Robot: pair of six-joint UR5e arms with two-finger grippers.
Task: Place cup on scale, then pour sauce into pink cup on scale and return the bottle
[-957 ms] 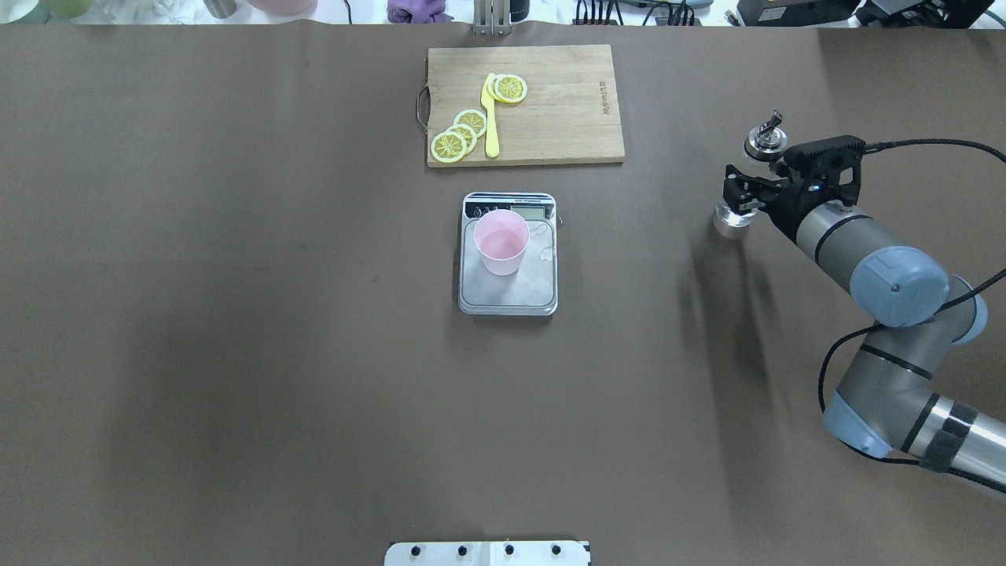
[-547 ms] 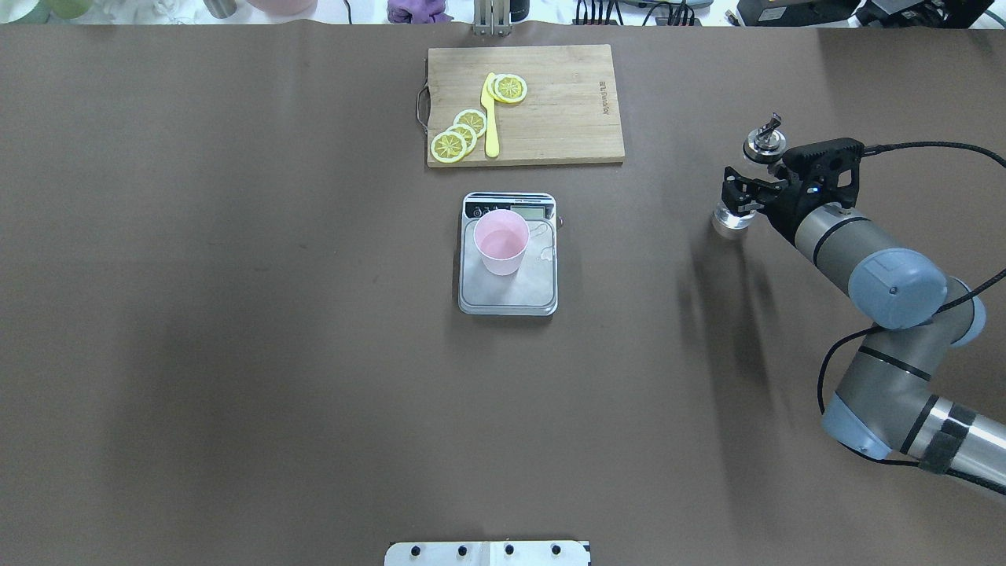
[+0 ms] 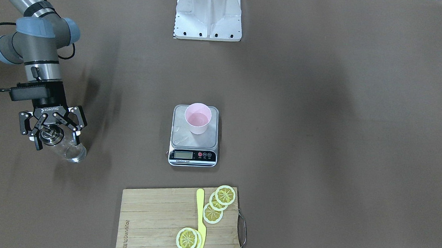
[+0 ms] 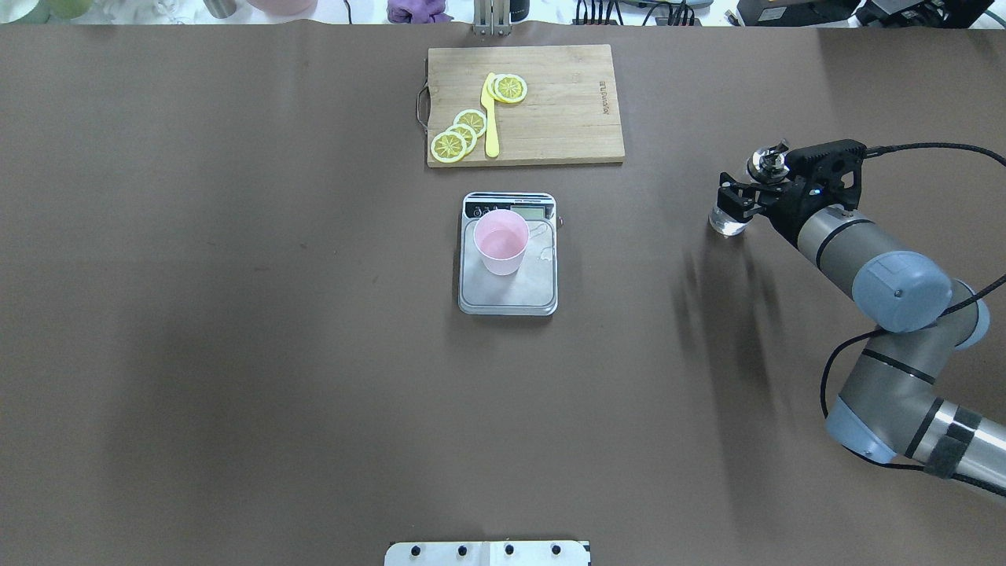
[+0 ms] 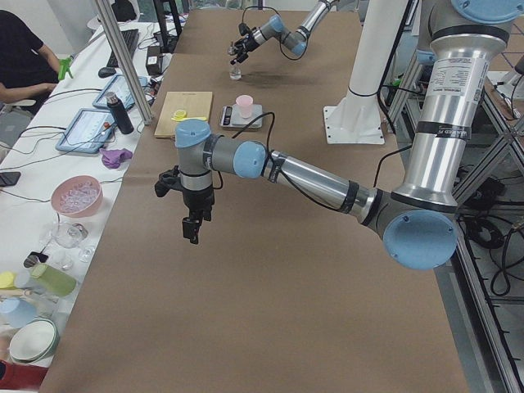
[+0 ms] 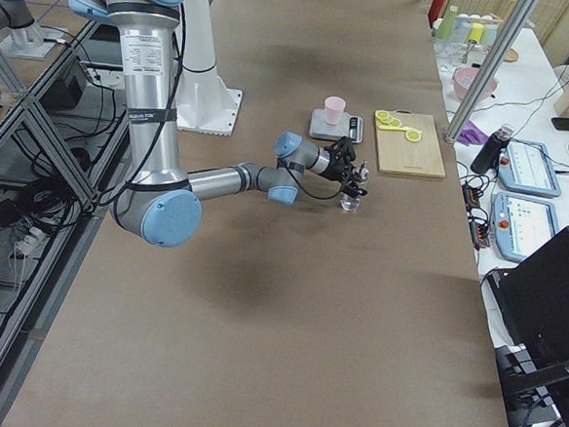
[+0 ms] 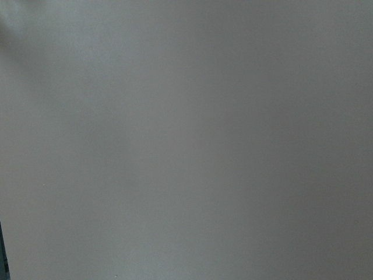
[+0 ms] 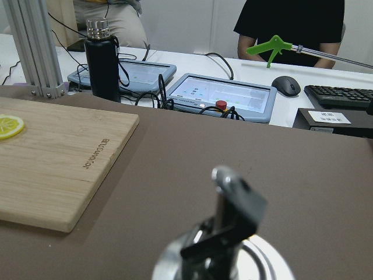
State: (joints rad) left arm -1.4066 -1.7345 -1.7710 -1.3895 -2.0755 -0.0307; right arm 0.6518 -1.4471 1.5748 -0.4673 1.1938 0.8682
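Bottle back down at the table's right side, right arm over it.

The scale (image 4: 508, 267) sits mid-table with the cup (image 4: 501, 240) on it. The bottle (image 3: 63, 145) stands upright directly under the right gripper (image 3: 52, 129), whose fingers are spread around its cap; a second ago it hung higher. Left gripper (image 5: 193, 223): far off, state unclear.

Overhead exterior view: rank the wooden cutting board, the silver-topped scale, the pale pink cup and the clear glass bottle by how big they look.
1. Wooden cutting board
2. Silver-topped digital scale
3. Pale pink cup
4. Clear glass bottle, though the right gripper hides part of it, so its place below the cup is less sure.
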